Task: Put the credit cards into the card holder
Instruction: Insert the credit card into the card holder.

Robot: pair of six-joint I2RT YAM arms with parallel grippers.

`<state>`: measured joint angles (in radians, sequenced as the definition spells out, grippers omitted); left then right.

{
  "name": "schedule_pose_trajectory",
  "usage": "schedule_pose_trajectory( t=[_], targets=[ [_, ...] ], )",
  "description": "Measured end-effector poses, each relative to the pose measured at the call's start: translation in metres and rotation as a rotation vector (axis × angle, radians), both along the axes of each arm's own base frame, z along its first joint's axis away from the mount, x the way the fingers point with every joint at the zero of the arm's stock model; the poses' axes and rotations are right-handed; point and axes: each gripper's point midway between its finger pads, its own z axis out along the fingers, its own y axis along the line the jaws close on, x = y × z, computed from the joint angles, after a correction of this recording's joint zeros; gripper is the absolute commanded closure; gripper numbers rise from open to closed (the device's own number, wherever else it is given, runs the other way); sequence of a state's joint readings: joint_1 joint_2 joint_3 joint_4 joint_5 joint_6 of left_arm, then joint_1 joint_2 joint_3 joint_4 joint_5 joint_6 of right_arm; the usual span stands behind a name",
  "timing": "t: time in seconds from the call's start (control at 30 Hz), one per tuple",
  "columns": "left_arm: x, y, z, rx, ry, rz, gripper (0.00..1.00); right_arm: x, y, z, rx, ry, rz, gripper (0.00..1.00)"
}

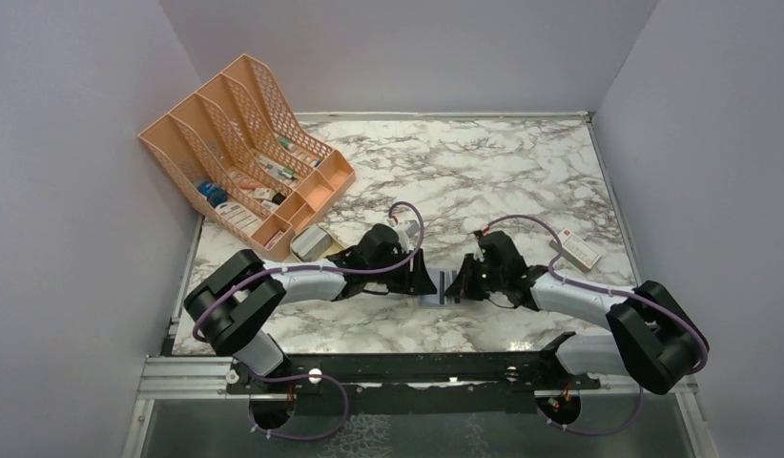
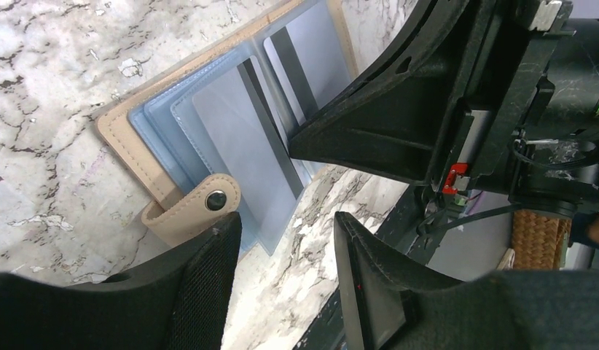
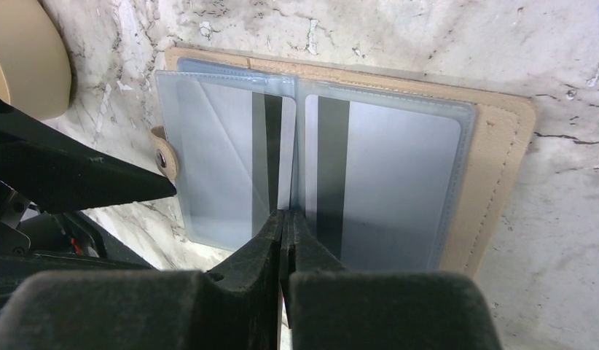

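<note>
I see grey walls [image 1: 73, 143] enclosing the marble bench [image 1: 484, 162]. The orange file rack [image 1: 245, 143] stands back left. The card holder [image 3: 500, 146] lies open between both arms, credit cards [image 3: 398, 168] in its pockets. Left gripper [image 2: 282, 226] jaws are spread beside it. Right gripper [image 3: 286, 219] jaws are pressed together over its middle. A white box [image 1: 576, 250] lies to the right.
</note>
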<state>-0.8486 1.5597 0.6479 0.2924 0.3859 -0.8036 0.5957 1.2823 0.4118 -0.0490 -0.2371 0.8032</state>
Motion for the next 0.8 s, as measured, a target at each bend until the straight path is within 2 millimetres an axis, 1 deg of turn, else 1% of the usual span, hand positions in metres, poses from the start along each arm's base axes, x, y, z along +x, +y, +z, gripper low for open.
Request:
schedule_pose_trajectory(
  t=[0.23, 0.47, 0.8],
  targets=[
    [0.004, -0.001, 0.000, -0.002, -0.012, 0.013, 0.47, 0.000, 0.000, 0.000, 0.006, -0.007, 0.000, 0.99],
    [0.003, 0.001, -0.013, 0.026, 0.010, 0.016, 0.49, 0.001, 0.002, 0.000, 0.019, -0.022, 0.003, 0.99],
    [0.008, 0.003, -0.018, 0.045, 0.012, 0.050, 0.47, 0.002, 0.002, -0.001, 0.027, -0.030, 0.005, 0.99]
  ],
)
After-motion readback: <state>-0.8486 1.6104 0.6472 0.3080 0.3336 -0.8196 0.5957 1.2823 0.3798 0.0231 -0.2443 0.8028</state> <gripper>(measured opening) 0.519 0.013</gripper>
